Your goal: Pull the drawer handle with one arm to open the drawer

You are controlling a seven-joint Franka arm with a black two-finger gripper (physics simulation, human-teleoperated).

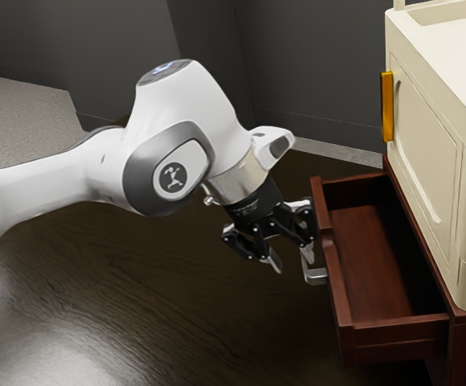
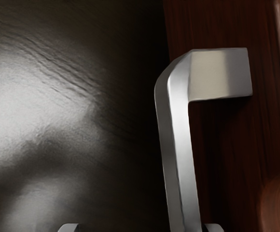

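At wrist-view edge, cropped handle (image 2: 182,145)

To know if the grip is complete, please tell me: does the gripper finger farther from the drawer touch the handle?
Apart: the wrist view shows a wide gap between that finger and the silver handle.

One arm (image 1: 181,108), one drawer (image 1: 369,257), apparently two handles (image 2: 182,145)
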